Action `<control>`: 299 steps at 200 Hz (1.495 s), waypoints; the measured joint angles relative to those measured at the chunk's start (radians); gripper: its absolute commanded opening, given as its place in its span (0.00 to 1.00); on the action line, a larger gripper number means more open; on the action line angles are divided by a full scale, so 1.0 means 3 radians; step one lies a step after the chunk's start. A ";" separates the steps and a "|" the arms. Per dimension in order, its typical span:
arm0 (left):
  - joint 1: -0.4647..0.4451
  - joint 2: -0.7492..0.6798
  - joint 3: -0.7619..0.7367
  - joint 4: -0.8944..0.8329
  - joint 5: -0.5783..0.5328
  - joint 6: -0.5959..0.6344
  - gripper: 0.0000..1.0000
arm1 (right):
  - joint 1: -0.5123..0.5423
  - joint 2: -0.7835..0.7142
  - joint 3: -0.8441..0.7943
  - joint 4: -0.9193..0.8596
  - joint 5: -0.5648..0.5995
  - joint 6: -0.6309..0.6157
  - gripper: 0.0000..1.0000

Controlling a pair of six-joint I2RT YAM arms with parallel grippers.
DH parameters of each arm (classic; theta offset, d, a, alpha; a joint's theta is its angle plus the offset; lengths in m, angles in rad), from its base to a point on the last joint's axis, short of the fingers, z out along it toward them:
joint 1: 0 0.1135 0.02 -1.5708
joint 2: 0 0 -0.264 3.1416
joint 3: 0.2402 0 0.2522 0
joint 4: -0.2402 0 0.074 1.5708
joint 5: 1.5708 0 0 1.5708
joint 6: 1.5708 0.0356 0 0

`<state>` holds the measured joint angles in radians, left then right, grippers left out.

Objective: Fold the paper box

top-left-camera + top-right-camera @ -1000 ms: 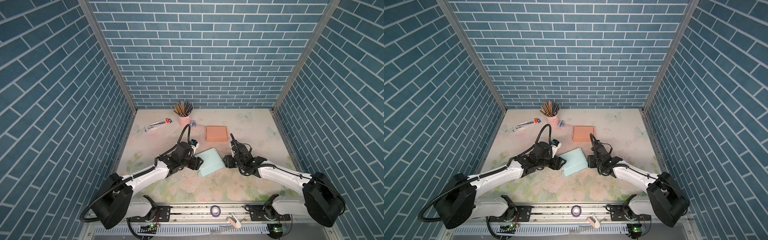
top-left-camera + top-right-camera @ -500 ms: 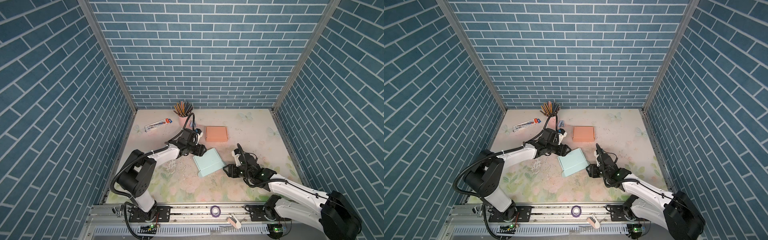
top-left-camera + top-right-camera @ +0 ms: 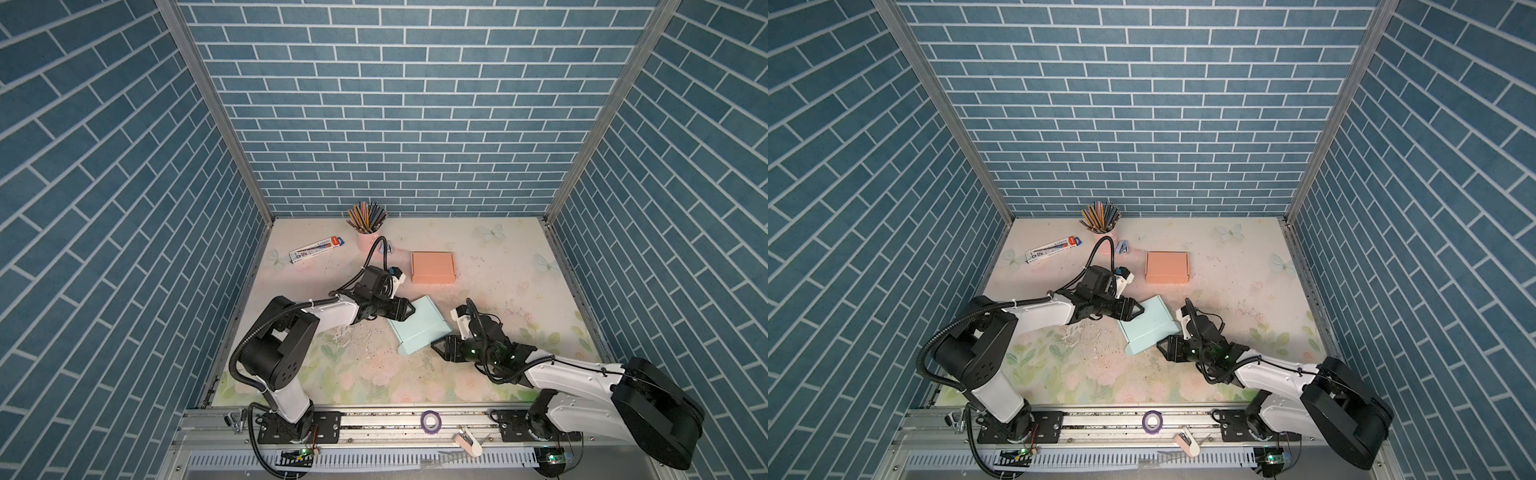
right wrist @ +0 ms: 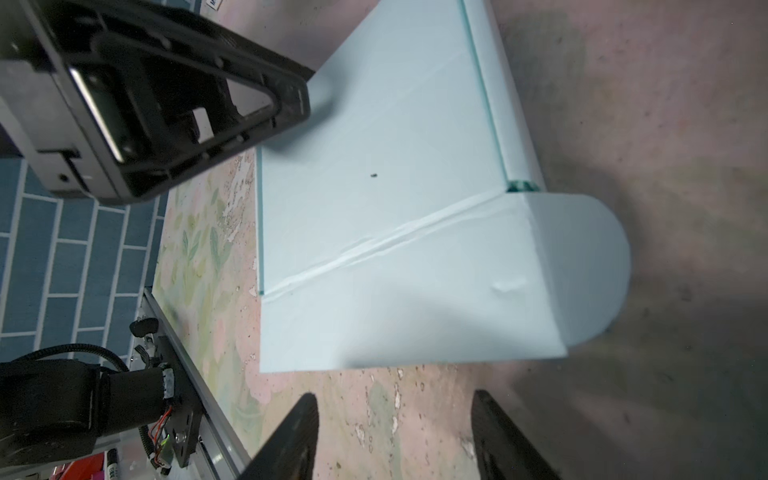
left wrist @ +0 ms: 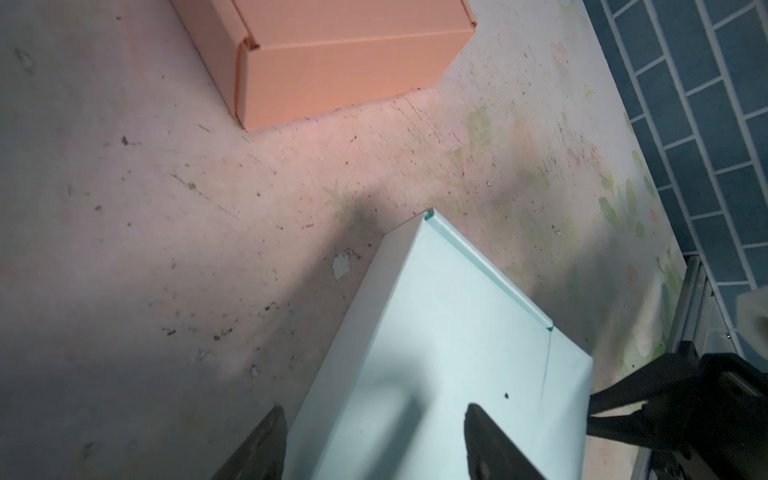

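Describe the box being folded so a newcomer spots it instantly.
On the floral tabletop, look at the middle. The pale blue paper box lies there askew; unlike the closed orange cardboard box behind it, it has a loose rounded flap.

Robot lab booth: brick-print walls (image 3: 395, 124), arms (image 3: 332, 312) bolted to rail (image 3: 374, 428).

Floral-printed tabletop (image 3: 503, 270) bore a pale blue paper box (image 3: 419, 326), a closed orange box (image 3: 432, 267), a pink cup of pencils (image 3: 368, 241) and a long white carton (image 3: 316, 252).
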<state>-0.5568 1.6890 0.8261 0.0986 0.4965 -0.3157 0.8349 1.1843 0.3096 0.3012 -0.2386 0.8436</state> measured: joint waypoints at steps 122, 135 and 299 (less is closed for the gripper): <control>-0.0633 -0.0455 -0.0568 0.0334 -0.0230 -0.0397 0.64 | -0.0304 -0.0337 -0.0078 -0.0168 0.0184 0.0051 0.58; -0.0678 -0.0463 -0.0568 0.0333 -0.0271 -0.0411 0.64 | -0.0322 -0.0337 -0.0078 -0.0200 0.0197 0.0050 0.58; -0.0504 -0.0554 -0.0570 0.0263 -0.0366 -0.0348 0.58 | -0.0343 -0.0376 -0.0078 -0.0263 0.0130 0.0039 0.48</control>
<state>-0.7078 1.5227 0.6552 0.1776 0.3866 -0.4202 0.7319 1.0714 0.2863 0.2222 -0.1997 0.8555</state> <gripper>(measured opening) 0.594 0.483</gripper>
